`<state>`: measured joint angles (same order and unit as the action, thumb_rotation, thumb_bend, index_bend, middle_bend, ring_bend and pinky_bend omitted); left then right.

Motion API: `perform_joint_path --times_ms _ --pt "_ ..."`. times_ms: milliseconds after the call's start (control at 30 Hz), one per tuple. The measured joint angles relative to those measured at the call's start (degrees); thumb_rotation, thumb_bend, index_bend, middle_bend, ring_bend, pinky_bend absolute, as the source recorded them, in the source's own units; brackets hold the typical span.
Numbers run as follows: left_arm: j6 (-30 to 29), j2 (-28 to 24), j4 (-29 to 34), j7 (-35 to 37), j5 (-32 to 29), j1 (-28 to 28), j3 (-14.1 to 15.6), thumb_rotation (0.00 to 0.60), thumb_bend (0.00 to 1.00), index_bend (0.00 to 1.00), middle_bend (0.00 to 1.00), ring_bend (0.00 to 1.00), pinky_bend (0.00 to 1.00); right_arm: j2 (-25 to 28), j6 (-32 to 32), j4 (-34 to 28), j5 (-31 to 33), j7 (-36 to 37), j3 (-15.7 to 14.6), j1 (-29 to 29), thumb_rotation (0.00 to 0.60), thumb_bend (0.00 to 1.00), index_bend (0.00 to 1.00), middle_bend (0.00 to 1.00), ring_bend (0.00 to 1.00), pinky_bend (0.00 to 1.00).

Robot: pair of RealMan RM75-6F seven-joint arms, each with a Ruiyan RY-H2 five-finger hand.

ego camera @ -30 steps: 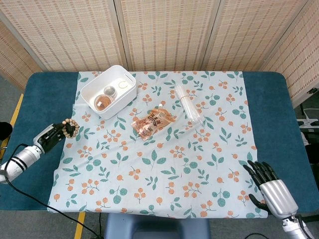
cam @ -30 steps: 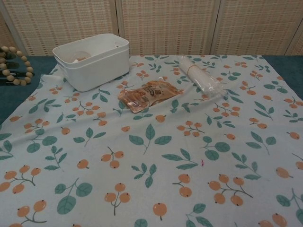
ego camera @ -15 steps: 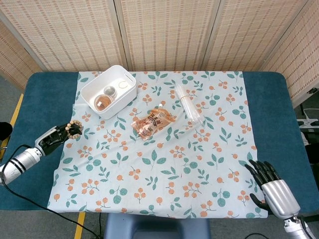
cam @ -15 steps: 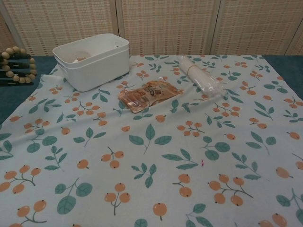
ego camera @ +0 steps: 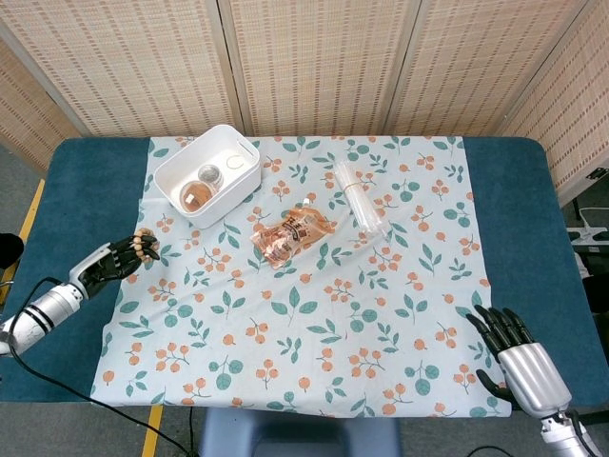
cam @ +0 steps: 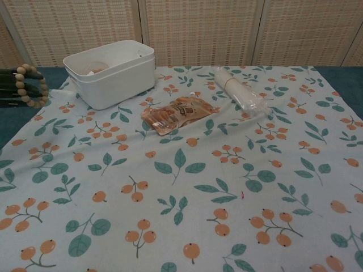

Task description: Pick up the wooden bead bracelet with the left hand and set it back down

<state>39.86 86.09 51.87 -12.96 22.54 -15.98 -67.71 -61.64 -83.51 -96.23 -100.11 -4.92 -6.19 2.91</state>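
Note:
My left hand [ego camera: 111,261] holds the wooden bead bracelet [ego camera: 145,245] at the left edge of the floral cloth [ego camera: 314,314]. In the chest view the bracelet [cam: 31,86] hangs from the dark fingers [cam: 10,90] at the far left, low over the blue table cover. My right hand [ego camera: 515,356] rests at the table's front right corner, fingers spread and holding nothing; the chest view does not show it.
A white bin [ego camera: 207,173] with small round items stands at the back left, close to the bracelet. An orange snack pouch [ego camera: 291,233] and a clear plastic tube packet [ego camera: 360,199] lie mid-table. Bamboo screens close off the back.
My left hand has carried the bracelet lower and a little toward the cloth; in the chest view the beads have dropped and shifted right. The right hand has stayed put.

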Motion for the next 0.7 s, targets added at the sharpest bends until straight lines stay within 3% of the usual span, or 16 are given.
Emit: perform_joint_path --times_ms 367,700 --pt "-8.3 1.5 8.9 -10.4 6.1 4.8 0.9 0.600 0.49 0.26 0.42 0.06 0.00 0.0 0.3 -0.1 0.0 -0.1 -0.1 0.1 0.600 0.24 0.00 0.00 0.00 0.00" --pt "-13.6 6.2 13.1 -26.8 13.9 8.2 0.0 0.600 0.50 0.17 0.28 0.03 0.00 -0.2 0.8 -0.2 0.5 -0.5 0.0 0.2 0.600 0.24 0.00 0.00 0.00 0.00"
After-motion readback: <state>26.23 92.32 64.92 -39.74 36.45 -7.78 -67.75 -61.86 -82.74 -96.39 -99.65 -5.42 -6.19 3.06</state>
